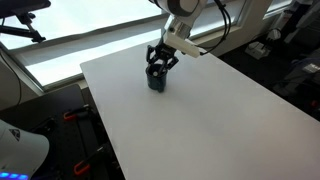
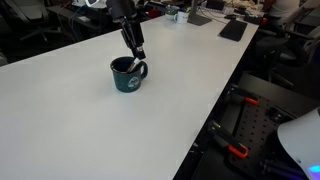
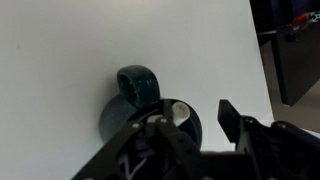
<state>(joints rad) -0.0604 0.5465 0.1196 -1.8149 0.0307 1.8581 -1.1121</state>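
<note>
A dark teal mug [image 2: 125,78] stands upright on the white table [image 2: 70,120]; its handle [image 3: 138,82] shows in the wrist view. It also shows in an exterior view [image 1: 157,80]. My gripper [image 2: 136,55] hangs at a tilt over the mug, fingers pointing down at its rim. In the wrist view the gripper [image 3: 197,113] is open: one finger is over the mug's mouth, the other is outside its wall. A small pale spot [image 3: 180,112] shows inside the mug; I cannot tell what it is. Nothing is held.
The table's near edge [image 1: 110,150] drops to dark equipment with red-handled parts [image 2: 238,150]. Dark flat devices [image 2: 232,30] and clutter lie at the table's far end. A window strip [image 1: 60,50] runs behind the table.
</note>
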